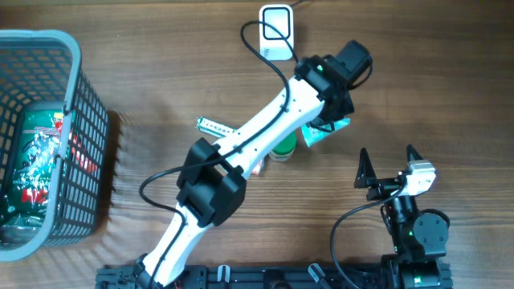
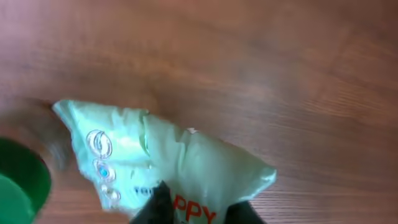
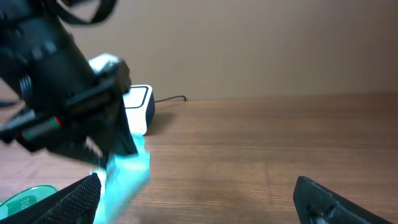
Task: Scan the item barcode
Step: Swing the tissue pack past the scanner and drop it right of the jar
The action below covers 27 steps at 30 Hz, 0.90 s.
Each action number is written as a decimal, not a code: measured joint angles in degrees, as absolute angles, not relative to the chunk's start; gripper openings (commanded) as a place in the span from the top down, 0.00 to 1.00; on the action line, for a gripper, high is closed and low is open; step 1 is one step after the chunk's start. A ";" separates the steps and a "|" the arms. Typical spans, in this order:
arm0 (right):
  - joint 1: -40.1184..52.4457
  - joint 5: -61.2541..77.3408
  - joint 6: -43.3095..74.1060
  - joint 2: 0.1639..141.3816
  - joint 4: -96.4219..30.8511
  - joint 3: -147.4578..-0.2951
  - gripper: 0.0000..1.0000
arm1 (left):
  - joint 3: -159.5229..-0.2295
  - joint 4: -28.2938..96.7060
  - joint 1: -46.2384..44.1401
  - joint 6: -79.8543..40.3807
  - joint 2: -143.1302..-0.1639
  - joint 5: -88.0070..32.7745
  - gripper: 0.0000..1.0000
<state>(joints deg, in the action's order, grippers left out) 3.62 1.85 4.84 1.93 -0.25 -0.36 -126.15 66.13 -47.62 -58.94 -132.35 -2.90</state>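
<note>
The item is a pale green plastic packet (image 2: pixel 186 162) with red letters. My left gripper (image 2: pixel 199 200) is shut on the packet's near edge, one dark finger (image 2: pixel 155 205) on each side. In the overhead view the left gripper (image 1: pixel 331 119) is at the middle of the table, and the packet (image 1: pixel 320 136) pokes out beneath it. The white barcode scanner (image 1: pixel 277 32) stands at the back, a little to the left of the gripper. My right gripper (image 1: pixel 388 158) is open and empty at the front right. In its own view the blurred packet (image 3: pixel 127 171) hangs in front of its left finger.
A grey mesh basket (image 1: pixel 76 72) with green packages stands at the far left. A green-lidded container (image 1: pixel 283 150) sits under the left arm beside the packet. A small white strip (image 1: pixel 215 126) lies left of the arm. The scanner's black cable (image 1: pixel 265 52) runs along the table.
</note>
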 measured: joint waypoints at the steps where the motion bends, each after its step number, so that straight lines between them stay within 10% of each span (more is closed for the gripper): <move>1: 3.62 1.85 4.84 1.93 -0.25 -0.36 0.00 | -125.58 66.26 -47.94 -60.60 -132.68 -3.09 0.83; 5: 3.62 1.85 4.84 1.93 -0.25 -0.36 0.00 | -124.44 66.41 -48.77 -65.01 -133.84 -4.62 0.30; 7: 3.62 1.87 4.84 1.93 -0.25 -0.36 0.00 | -124.44 66.48 -48.75 -65.36 -133.84 -5.08 0.19; 17: 3.62 1.85 4.84 1.93 -0.23 -0.36 0.00 | -124.49 75.09 -43.20 -64.14 -119.09 -2.31 0.21; 27: 3.62 1.85 4.84 1.93 -0.23 -0.36 0.00 | -124.75 92.84 -28.64 -63.42 -92.58 17.61 0.00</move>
<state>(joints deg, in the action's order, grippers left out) 3.62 1.85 4.84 1.93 -0.23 -0.36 -124.75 92.84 -28.64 -63.42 -92.58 17.61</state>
